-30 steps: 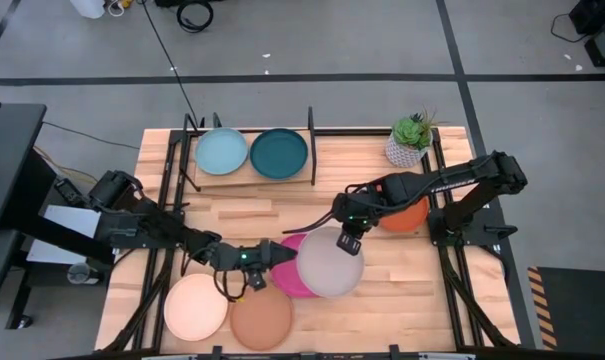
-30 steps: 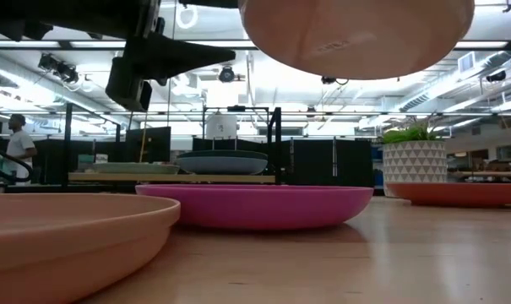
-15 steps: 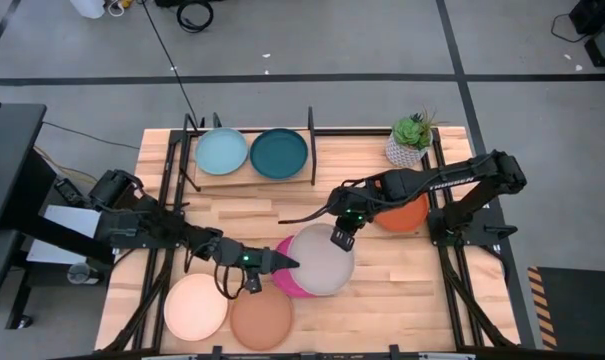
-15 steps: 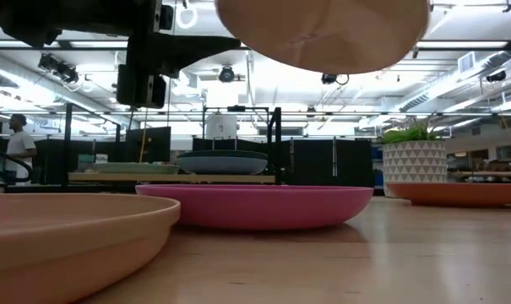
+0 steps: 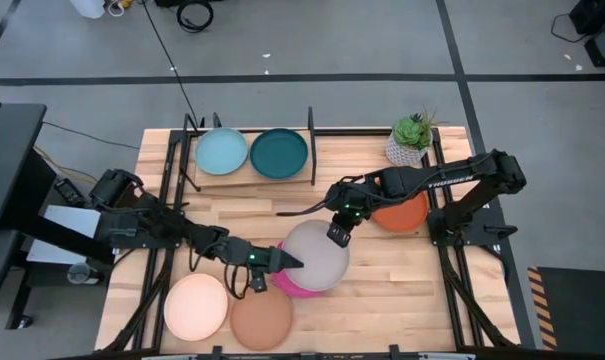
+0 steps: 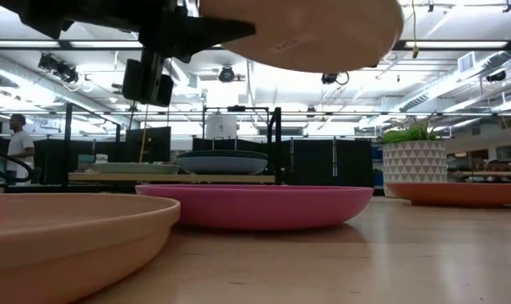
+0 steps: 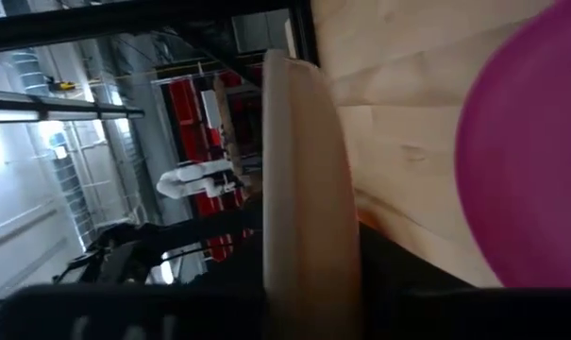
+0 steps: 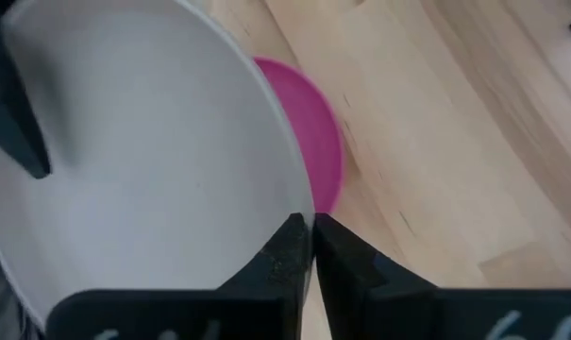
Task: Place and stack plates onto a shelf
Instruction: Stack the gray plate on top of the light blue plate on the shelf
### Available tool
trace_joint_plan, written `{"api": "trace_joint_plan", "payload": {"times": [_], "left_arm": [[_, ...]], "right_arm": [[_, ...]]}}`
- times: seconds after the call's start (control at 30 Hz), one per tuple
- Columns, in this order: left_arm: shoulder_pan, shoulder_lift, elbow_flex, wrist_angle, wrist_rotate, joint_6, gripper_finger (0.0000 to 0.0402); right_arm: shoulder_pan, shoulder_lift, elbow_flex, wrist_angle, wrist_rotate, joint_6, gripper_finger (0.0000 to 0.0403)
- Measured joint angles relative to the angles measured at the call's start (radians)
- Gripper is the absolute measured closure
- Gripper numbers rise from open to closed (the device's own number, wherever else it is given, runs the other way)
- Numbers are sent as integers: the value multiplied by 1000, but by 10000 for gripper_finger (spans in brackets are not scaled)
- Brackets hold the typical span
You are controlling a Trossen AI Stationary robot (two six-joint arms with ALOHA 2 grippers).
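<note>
Two plates, the light teal plate (image 5: 222, 152) and dark teal plate (image 5: 279, 153), lie on the shelf (image 5: 252, 178), while both the left gripper (image 5: 282, 260) and the right gripper (image 5: 335, 236) seem to pinch the light grey plate (image 5: 317, 255) above the magenta plate (image 5: 287, 282), so most remain.

Overhead, table-level, two close wrist views

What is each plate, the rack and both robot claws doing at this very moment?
Light grey round plate: lifted above the magenta one, held at both edges.
Magenta plate: flat on the table.
Light teal plate, dark teal plate: side by side on the shelf.
Cream-peach plate, tan plate, orange-red plate: on the table.
Left gripper: at the grey plate's left rim.
Right gripper: clamped on its opposite rim.
</note>
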Motion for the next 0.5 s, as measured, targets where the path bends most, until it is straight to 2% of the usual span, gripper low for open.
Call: {"api": "trace_joint_plan", "payload": {"times": [0.17, 0.33, 0.5], "left_arm": [[13, 0, -1, -39, 8, -34, 346], [32, 0, -1, -52, 15, -91, 346], [36, 0, -1, -63, 8, -158, 345]], "right_arm": [[0, -1, 0, 16, -6, 1, 338], [-12, -4, 0, 17, -55, 1, 291], [-35, -67, 0, -4, -42, -7, 243]]}}
